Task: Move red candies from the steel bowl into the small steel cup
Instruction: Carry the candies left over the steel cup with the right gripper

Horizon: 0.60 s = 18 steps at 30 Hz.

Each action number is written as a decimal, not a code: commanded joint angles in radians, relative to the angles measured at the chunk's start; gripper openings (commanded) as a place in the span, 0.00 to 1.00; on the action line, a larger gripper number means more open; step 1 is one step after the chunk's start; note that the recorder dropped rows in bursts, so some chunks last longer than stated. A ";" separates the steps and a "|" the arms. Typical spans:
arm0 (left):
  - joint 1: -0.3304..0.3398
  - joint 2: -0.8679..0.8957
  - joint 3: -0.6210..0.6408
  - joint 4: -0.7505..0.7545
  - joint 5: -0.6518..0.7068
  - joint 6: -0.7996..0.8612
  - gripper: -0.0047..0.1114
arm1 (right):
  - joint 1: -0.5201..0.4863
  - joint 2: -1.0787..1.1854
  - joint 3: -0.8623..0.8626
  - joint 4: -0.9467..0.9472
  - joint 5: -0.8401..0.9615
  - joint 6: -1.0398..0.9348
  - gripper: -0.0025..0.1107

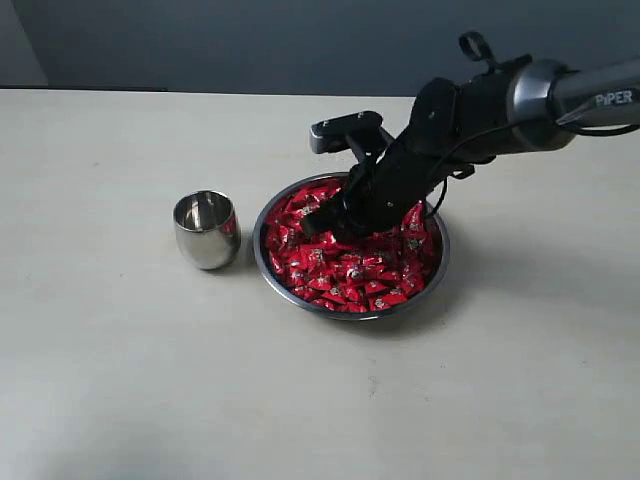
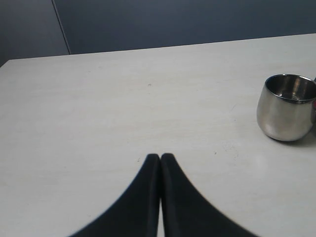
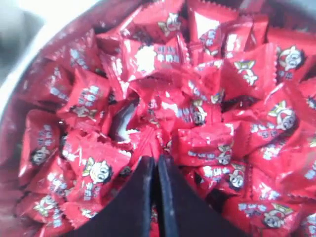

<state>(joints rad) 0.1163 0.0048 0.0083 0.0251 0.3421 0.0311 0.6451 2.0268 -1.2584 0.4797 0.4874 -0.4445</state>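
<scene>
The steel bowl point(image 1: 441, 262) sits mid-table, heaped with red candies point(image 1: 345, 268). My right gripper point(image 1: 314, 222) reaches down into the pile on the bowl's left side. In the right wrist view its jaws point(image 3: 157, 159) are closed to a thin slit, and the crimped end of a red candy point(image 3: 150, 144) fans out from the tips among the other candies point(image 3: 207, 143). The small steel cup point(image 1: 206, 229) stands upright and empty just left of the bowl. My left gripper point(image 2: 160, 156) is shut on nothing, hovering over bare table, with the cup point(image 2: 287, 106) off to one side.
The bowl's grey wall point(image 3: 12, 106) shows at the edge of the right wrist view. The pale table point(image 1: 120, 380) spreads all round the cup and bowl. A dark wall point(image 1: 250, 40) runs along its far edge.
</scene>
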 commanded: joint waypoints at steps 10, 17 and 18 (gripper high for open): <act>-0.008 -0.005 -0.008 0.002 -0.005 -0.002 0.04 | 0.042 -0.186 -0.005 0.007 0.078 0.000 0.02; -0.008 -0.005 -0.008 0.002 -0.005 -0.002 0.04 | 0.128 -0.160 -0.088 0.027 0.070 -0.015 0.02; -0.008 -0.005 -0.008 0.002 -0.005 -0.002 0.04 | 0.137 -0.149 -0.107 0.027 0.068 -0.015 0.02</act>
<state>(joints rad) 0.1163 0.0048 0.0083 0.0251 0.3421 0.0311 0.7563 1.8587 -1.3177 0.5026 0.5632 -0.4502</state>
